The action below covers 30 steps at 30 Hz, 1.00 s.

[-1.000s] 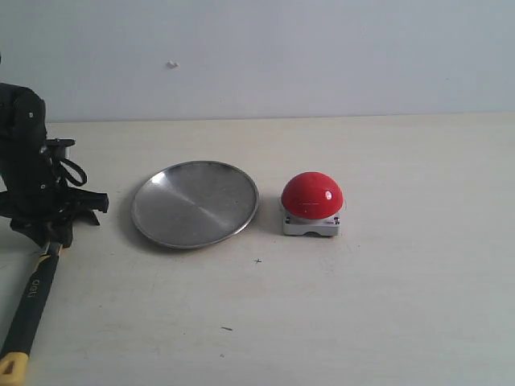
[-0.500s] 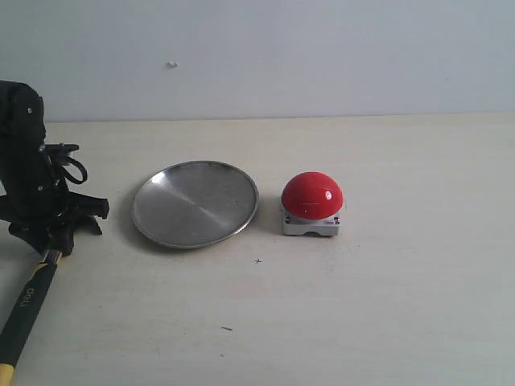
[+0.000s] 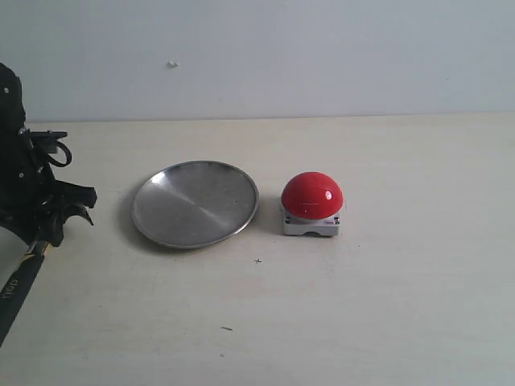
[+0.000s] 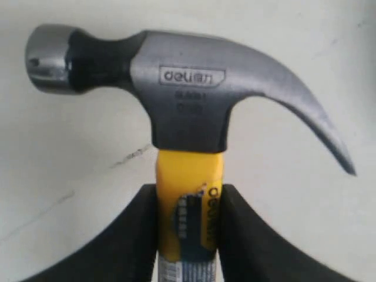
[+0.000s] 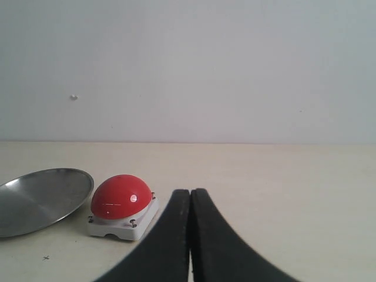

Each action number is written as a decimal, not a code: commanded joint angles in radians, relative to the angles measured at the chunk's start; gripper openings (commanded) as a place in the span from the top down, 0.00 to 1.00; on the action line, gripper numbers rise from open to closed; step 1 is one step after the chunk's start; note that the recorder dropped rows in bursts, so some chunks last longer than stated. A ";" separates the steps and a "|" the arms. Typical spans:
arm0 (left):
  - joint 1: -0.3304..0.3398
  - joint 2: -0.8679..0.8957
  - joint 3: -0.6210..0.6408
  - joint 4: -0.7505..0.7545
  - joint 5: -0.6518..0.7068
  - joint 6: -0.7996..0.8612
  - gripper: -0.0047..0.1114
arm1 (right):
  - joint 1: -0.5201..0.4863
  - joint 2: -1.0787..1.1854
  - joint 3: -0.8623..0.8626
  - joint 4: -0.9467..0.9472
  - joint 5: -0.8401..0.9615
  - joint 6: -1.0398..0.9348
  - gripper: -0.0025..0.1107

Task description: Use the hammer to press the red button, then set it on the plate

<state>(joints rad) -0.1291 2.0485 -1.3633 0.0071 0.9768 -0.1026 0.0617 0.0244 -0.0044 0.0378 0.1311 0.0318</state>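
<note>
hammer [image 4: 188, 111] is clamped in the left gripper [image 4: 187, 197], both fingers pressed on its yellow neck just under the steel head (white lettering shows on the black handle). in the exterior view the handle slants down to the lower left edge of the frame. plate [image 3: 195, 203] lies on the table [image 3: 386, 305] left of centre, with the red button [image 3: 312, 195] just right of it, not touching. right gripper [image 5: 190, 197] is closed tight on nothing.
</note>
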 commanded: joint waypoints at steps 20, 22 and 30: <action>0.095 -0.129 0.028 -0.409 0.036 0.377 0.96 | -0.006 -0.005 0.004 0.001 -0.001 -0.004 0.98; 0.103 -0.133 0.034 -0.447 0.036 0.409 0.96 | -0.006 -0.005 0.004 0.001 -0.001 -0.004 0.98; 0.108 -0.140 0.075 -0.487 0.017 0.446 0.96 | -0.006 -0.005 0.004 0.001 -0.001 -0.004 0.98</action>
<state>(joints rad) -0.0269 1.9310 -1.2974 -0.4385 1.0079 0.3283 0.0617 0.0244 -0.0044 0.0378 0.1311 0.0318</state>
